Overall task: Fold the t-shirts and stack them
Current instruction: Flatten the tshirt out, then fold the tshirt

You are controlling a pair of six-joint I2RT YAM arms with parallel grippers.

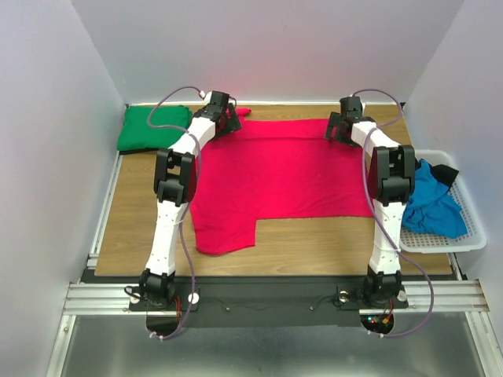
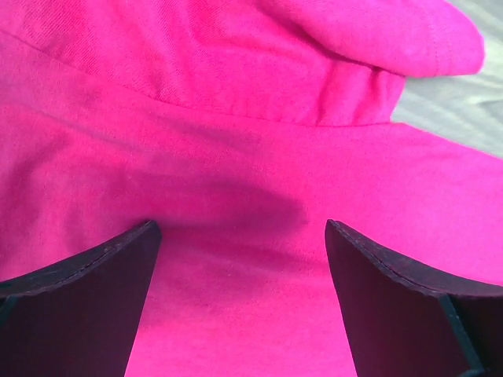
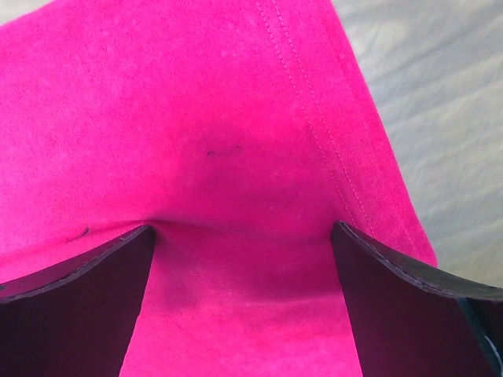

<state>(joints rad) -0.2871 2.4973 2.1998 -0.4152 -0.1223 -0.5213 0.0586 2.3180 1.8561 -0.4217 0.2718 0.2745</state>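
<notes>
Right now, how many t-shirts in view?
3 for sure: red spread mid-table, green folded at the far left corner, blue crumpled in the basket. Black cloth beside the blue may be a fourth.

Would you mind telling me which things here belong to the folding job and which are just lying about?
Belonging to the job: red t-shirt, spread flat; green t-shirt, folded; blue t-shirt; black t-shirt.
Lying about: white basket, holding the last two.
</notes>
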